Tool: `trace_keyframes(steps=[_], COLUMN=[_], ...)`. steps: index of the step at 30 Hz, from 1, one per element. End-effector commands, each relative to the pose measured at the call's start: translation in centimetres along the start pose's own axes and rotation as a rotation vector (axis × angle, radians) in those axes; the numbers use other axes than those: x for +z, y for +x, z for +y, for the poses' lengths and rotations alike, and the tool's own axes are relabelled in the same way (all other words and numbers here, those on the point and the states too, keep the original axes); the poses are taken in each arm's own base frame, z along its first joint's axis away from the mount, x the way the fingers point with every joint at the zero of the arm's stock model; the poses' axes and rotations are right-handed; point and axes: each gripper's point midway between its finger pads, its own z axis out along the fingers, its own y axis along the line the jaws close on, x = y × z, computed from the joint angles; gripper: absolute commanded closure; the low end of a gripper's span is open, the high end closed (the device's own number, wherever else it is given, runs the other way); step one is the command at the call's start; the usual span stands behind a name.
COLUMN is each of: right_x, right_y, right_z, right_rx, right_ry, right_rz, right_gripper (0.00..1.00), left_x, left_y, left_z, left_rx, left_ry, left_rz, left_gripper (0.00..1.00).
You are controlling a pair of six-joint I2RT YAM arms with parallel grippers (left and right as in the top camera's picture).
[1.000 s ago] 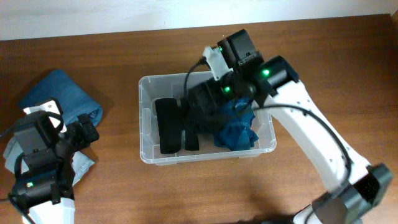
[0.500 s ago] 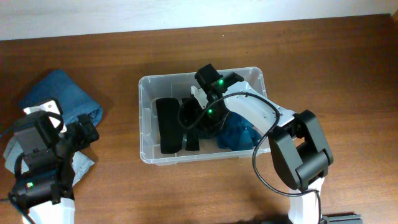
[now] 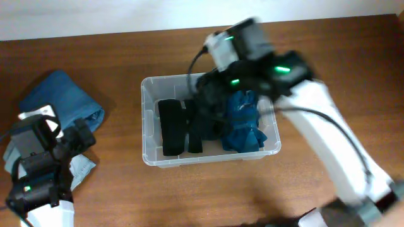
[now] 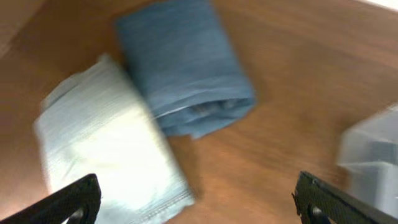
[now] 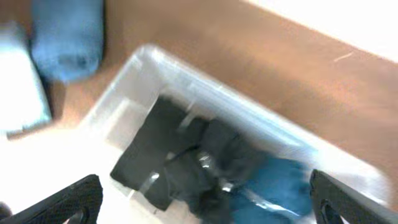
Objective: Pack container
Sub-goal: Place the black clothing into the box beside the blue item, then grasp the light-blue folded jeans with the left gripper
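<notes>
Mid-desk, a clear plastic container (image 3: 146, 120), long side running left to right on the brown wooden desk (image 3: 113, 57). Inside, toward the left wall, a black folded cloth (image 3: 170, 129) laid front to back. Just beside it, a narrower black strip (image 3: 194, 137). At the right end, a crumpled dark blue cloth (image 3: 245, 126) reaching the front wall.

Above the container's back rim, the right arm (image 3: 303, 94), badly blurred from overhead, with its dark front end over the middle of the container. Cannot tell from that view whether anything is touched. From the right wrist view, right hand (image 5: 208, 202) spread wide, fingertips at the two bottom corners, nothing clamped between them. Below, the container lying at a slant with the black and blue cloths inside.

Well apart to the left of the container, a blue folded cloth (image 4: 183, 71) flat on the desk. Touching its side, a pale cloth (image 4: 106, 149), folded into a thick pad. Over these two, at the desk's left front corner, the left hand (image 4: 202, 202), also spread wide, fingertips at the bottom corners of its own view, holding nothing, apart from both cloths. At the right edge of that view, a blurred grey-white shape, probably a corner of the container.
</notes>
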Motion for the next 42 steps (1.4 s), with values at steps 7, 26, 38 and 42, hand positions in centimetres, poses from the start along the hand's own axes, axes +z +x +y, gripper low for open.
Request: trace_keyframes(steps=[7, 26, 38, 42], right_x=[-2.6, -0.7, -0.7, -0.7], right_y=[5.6, 8.2, 8.3, 8.2], right_z=[-7.6, -9.1, -9.0, -9.0], right_rx=[0.205, 0.229, 0.234, 0.234], right_ry=[0.135, 0.176, 0.175, 0.174], right_rz=[0.161, 0.251, 0.254, 0.254], right_gripper=[0.02, 0.02, 0.02, 0.01], left_x=[1.2, 15.1, 19.6, 19.6], left_y=[1.8, 15.6, 14.0, 13.2], left_z=[12.4, 16.3, 11.5, 10.4], left_rx=[-0.492, -0.672, -0.609, -0.605], left_ry=[-0.255, -0.262, 0.153, 0.234], left_rz=[0.066, 0.642, 0.562, 0.536], left_gripper=[0.01, 0.01, 0.35, 0.71])
